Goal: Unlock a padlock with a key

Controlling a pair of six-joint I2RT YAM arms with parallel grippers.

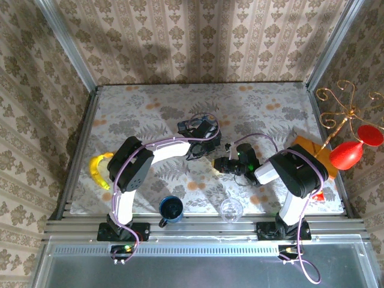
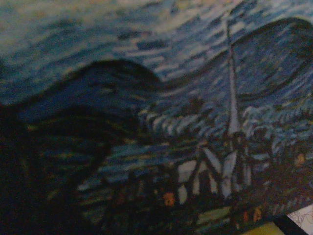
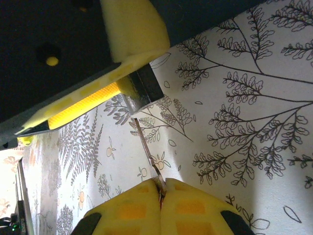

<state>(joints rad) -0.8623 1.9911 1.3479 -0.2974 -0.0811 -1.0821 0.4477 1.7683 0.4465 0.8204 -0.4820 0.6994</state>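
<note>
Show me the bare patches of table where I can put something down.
Bare: the far strip of table along the back wall; the patch just beyond the blue mug and clear glass. Crowded: the centre, where left gripper and right gripper meet, and the right edge by the red ornaments.

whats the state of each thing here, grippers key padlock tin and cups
right gripper, shut on the key
key, pinched at one end, tip up at the padlock
padlock, shackle hidden, locked or not unclear
left gripper, close to the blue tin, open or shut unclear
blue tin, lid state unclear
blue mug, upright
clear glass, upright
</note>
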